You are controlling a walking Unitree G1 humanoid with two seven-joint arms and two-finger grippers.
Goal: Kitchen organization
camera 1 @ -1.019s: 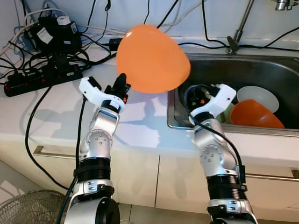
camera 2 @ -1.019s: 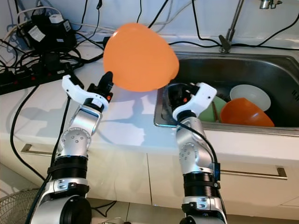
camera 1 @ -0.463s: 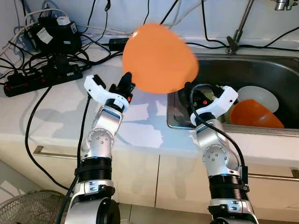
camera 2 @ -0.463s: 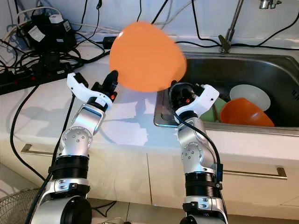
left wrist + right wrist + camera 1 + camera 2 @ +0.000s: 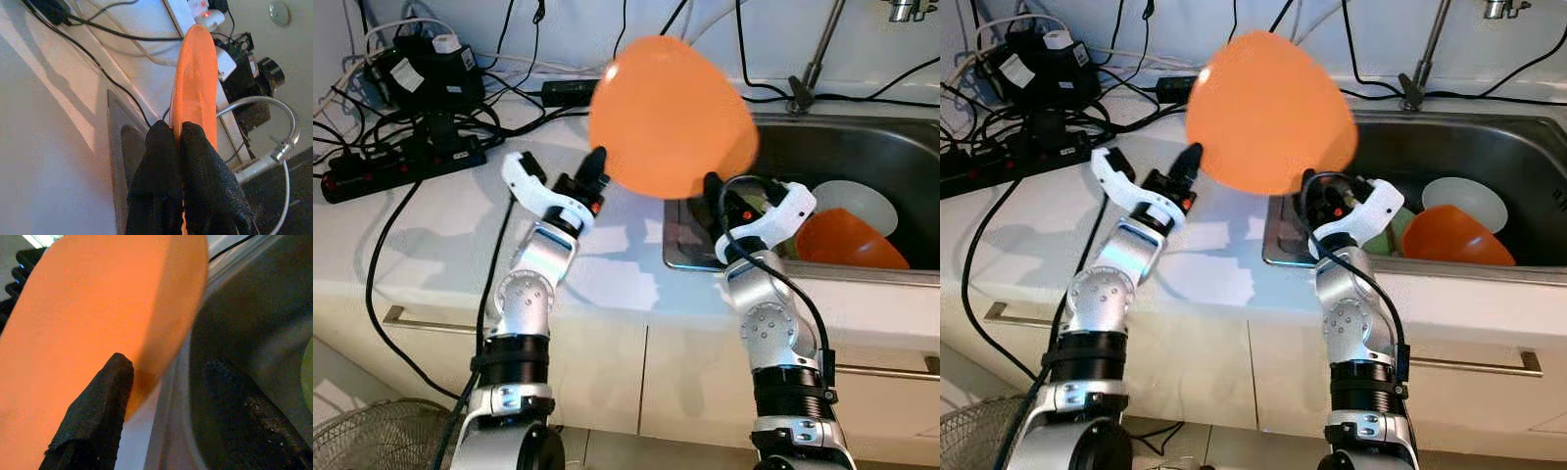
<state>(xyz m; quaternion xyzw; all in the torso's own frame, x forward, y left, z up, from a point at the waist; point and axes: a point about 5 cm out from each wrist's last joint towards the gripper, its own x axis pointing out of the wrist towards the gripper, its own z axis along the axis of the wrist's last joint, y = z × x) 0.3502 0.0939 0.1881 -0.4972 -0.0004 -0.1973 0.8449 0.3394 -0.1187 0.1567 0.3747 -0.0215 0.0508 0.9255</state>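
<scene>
Left eye view, left gripper point(image 5: 596, 164) jaws pinching orange plate point(image 5: 671, 117), above sink point(image 5: 862, 147)

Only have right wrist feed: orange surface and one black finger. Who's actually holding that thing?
Observer: The left gripper. Its fingers are pinched on the rim of the orange plate, held up on edge over the counter beside the sink.
Operator: Is the right gripper touching it?
Observer: The right gripper sits just under the plate's lower edge, fingers apart; I can't tell whether it touches.
Operator: What's in the sink?
Observer: An orange bowl, a white bowl behind it, and something green beside them.
</scene>
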